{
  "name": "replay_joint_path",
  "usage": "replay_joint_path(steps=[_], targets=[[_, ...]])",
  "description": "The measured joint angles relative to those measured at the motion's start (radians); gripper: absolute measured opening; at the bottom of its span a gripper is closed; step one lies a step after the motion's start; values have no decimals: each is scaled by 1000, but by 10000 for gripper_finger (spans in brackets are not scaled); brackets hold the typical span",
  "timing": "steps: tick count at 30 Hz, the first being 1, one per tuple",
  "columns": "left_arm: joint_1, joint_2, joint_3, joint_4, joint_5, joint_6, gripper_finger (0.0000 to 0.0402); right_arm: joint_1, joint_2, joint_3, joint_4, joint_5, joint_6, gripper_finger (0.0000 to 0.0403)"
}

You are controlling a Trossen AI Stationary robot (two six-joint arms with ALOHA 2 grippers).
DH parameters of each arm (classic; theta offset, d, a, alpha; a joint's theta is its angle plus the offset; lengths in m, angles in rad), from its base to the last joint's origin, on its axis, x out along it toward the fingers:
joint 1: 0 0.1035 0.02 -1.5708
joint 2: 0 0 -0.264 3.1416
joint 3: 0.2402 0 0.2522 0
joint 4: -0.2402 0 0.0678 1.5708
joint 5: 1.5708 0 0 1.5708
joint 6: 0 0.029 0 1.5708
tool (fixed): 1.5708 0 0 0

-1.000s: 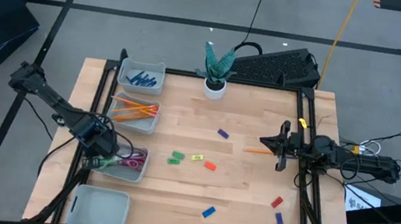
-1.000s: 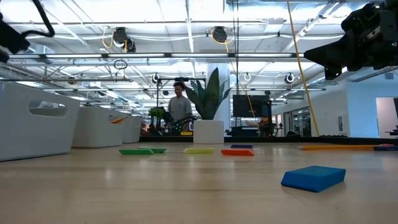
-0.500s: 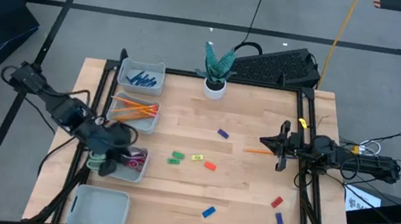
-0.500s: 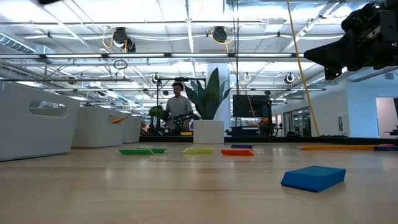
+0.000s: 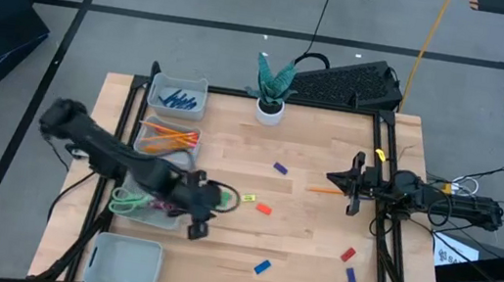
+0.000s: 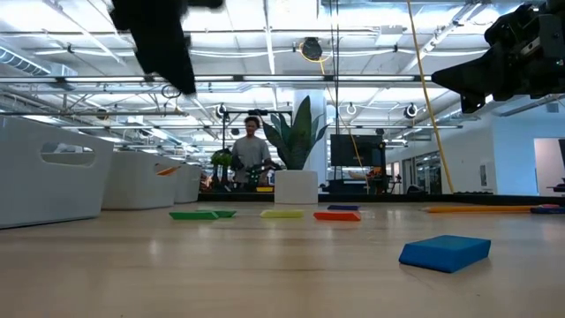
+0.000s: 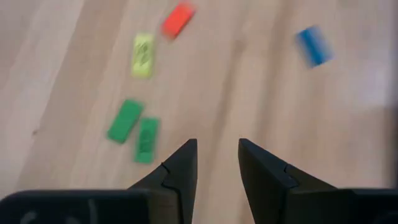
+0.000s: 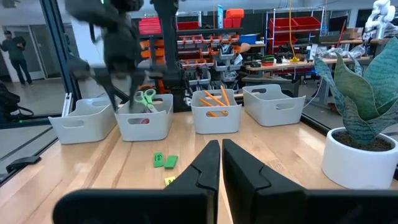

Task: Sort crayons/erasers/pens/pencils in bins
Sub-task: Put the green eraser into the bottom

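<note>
A: State of my left hand (image 5: 203, 215)?

B: My left hand hangs over the table (image 5: 295, 256), just beside the bin of scissors (image 5: 156, 203), fingers spread and pinching nothing. The two green erasers (image 7: 134, 129) lie side by side off to the left of the fingertips.

A: Why there?

B: My judgement: an eraser pick comes next. The yellow eraser (image 5: 247, 198) and the red eraser (image 5: 264, 208) lie in a loose row past the green pair. The empty bin (image 5: 126, 262) at the near left corner is the likely destination, since pens (image 5: 178, 102) and pencils (image 5: 168, 137) fill the two far bins.

A: And my right hand (image 5: 356, 184)?

B: It waits above the right edge of the table, fingers pressed nearly together, holding nothing I can see. One orange pencil (image 5: 323, 189) lies just beside it.

A: Clearance?

B: Open wood surrounds the eraser row. The green pair touch or nearly touch, so gripping one may nudge the other. A blue eraser (image 5: 262, 267) lies well apart, near the front edge.
</note>
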Motion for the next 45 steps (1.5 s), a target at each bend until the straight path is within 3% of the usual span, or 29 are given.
replay_joint_path(steps=[6,16,22,26,32,37,45], targets=[[57,176,33,-92,17,188,118,0,0,0,0,0,0,13],[136,291,24,-84,17,335,118,0,0,0,0,0,0,13],[194,297,23,-90,70,342,134,0,0,0,0,0,0,13],[201,297,23,-93,124,341,183,0,0,0,0,0,0,13],[204,297,23,-75,103,344,244,0,0,0,0,0,0,13],[206,297,-21,-34,128,345,247,0,0,0,0,0,0,13],[198,292,-72,17,132,341,218,0,0,0,0,0,0,13]])
